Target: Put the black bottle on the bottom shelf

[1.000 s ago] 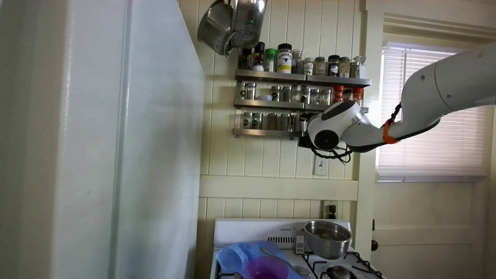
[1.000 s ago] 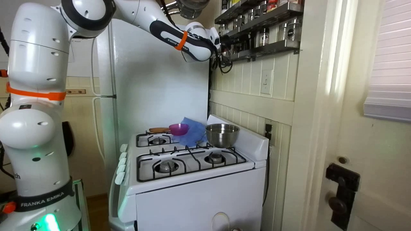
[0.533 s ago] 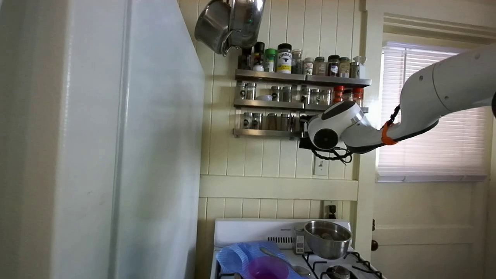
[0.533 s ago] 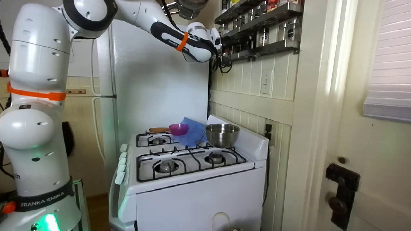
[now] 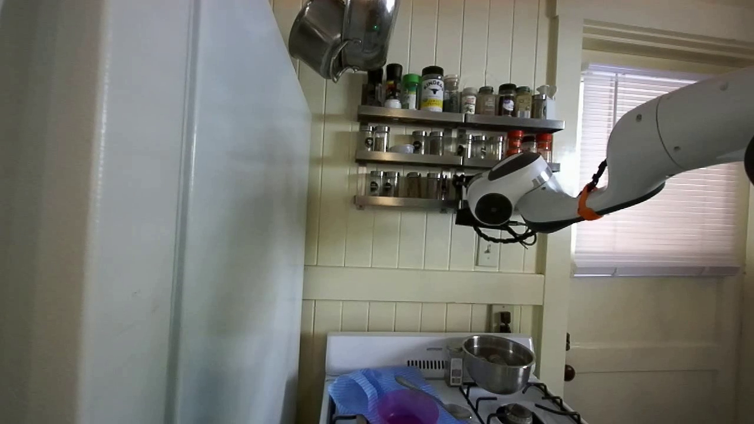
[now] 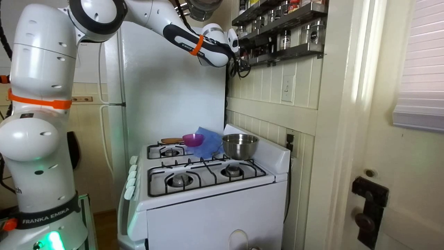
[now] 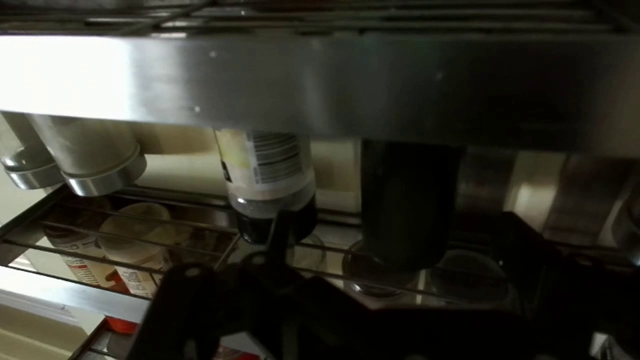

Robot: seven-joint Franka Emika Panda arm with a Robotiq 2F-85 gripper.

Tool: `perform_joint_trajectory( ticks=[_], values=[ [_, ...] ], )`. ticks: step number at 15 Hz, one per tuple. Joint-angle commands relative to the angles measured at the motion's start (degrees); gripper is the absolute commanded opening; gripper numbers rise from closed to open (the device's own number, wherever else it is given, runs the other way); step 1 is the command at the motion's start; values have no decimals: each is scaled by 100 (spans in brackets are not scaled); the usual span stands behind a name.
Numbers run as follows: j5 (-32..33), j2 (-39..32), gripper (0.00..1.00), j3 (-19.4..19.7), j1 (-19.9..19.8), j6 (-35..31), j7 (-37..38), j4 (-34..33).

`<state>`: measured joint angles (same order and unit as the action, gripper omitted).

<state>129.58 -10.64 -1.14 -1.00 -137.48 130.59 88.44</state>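
Cream paneling (image 5: 389, 241) backs the bottom shelf (image 5: 400, 202) at center frame. The gripper (image 7: 397, 216) gapes wide there, a black bottle (image 7: 407, 200) showing unheld between its jaws.

white arm (image 6: 45, 76), 2 orange bands (image 6: 197, 45), looped black cables (image 6: 236, 64), black collar (image 6: 48, 214) lettered "franka emika"

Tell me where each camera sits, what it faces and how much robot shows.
Exterior view: by the fridge, facing the spice rack; part of the arm shows.
Exterior view: beside the stove, facing the fridge; most of the arm shows.
Wrist view: behind the gripper, upside down, facing into the rack; open jaws show, black bottle between.
Both exterior views share rack, stove, arm and metal bowl.
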Motion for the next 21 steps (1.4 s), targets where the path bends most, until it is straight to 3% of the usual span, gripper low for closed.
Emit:
perform_joint_trajectory(
  ticks=[1,8,19,20,21],
  values=[
    [-40,-28,100,-35,33,191,-78,90],
    [573,141,100,-101,174,951,141,644],
    [1729,552,100,-212,396,3272,492,2059],
    [1435,604,100,251,1104,3587,201,2113],
    [1447,623,100,343,1256,3872,165,2241]
  ],
)
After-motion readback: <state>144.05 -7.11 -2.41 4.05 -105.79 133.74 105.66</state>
